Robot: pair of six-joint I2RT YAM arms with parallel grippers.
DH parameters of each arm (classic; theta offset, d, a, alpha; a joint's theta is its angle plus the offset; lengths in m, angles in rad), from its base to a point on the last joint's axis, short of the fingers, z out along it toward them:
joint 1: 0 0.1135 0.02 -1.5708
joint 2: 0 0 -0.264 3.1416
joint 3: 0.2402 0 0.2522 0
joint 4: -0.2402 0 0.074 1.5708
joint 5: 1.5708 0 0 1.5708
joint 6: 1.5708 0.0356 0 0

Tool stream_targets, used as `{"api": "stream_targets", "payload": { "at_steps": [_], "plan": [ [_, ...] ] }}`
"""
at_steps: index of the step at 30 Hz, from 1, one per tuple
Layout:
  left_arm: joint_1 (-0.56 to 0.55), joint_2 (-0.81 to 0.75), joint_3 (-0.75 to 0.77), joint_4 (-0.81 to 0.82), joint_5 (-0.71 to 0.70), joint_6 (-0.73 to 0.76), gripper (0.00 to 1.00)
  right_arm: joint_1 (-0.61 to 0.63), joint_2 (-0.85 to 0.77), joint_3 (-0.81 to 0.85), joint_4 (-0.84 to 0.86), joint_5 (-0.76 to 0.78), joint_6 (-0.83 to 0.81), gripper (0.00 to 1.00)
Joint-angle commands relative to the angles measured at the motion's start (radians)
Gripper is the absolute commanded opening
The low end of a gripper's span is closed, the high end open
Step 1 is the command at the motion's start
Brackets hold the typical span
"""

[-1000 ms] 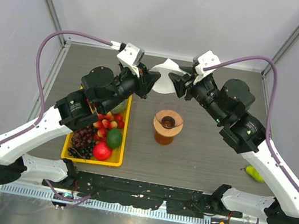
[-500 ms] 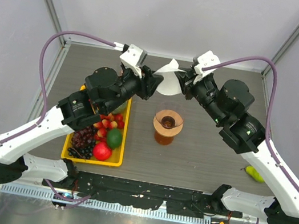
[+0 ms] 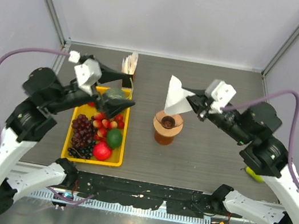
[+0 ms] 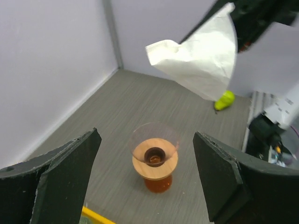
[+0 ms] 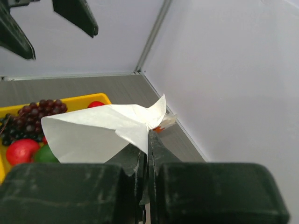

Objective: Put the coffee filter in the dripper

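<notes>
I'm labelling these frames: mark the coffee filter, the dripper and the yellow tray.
coffee filter [image 3: 175, 96], top view, middle of the white paper.
dripper [image 4: 164, 164], left wrist view, tan collar ring.
yellow tray [image 3: 122, 148], top view, right rim.

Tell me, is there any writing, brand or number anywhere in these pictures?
No text can be read in any view.
The filter is plain white.
The dripper and the yellow tray show no marks.
</notes>
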Motion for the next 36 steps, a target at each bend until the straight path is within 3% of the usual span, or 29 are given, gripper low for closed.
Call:
{"api": "stream_targets", "payload": {
  "at_steps": [1, 4, 6, 10, 15, 19, 33, 36],
  "plan": [
    [0.051, -0.037, 0.039, -0.19, 0.432, 0.25, 0.87, 0.005, -0.081, -0.024, -0.079, -0.274, -0.153, 0.05],
    [0.052, 0.004, 0.07, -0.226, 0.493, 0.269, 0.76, 0.005, -0.097, -0.018, -0.16, -0.378, -0.248, 0.05],
    [0.051, 0.049, 0.108, -0.234, 0.532, 0.237, 0.64, 0.008, -0.089, 0.012, -0.229, -0.454, -0.31, 0.05],
    [0.02, 0.123, 0.196, -0.235, 0.547, 0.13, 0.52, 0.018, -0.037, 0.088, -0.338, -0.507, -0.345, 0.05],
    [-0.093, 0.155, 0.214, -0.221, 0.445, 0.021, 0.53, 0.031, -0.025, 0.096, -0.35, -0.514, -0.349, 0.06],
    [-0.115, 0.175, 0.199, -0.168, 0.44, -0.055, 0.51, 0.045, -0.023, 0.097, -0.369, -0.521, -0.365, 0.07],
    [-0.171, 0.227, 0.214, -0.192, 0.426, 0.003, 0.5, 0.07, -0.011, 0.108, -0.37, -0.518, -0.381, 0.09],
    [-0.181, 0.232, 0.211, -0.201, 0.42, 0.011, 0.45, 0.074, -0.009, 0.114, -0.37, -0.518, -0.379, 0.09]
  ]
}}
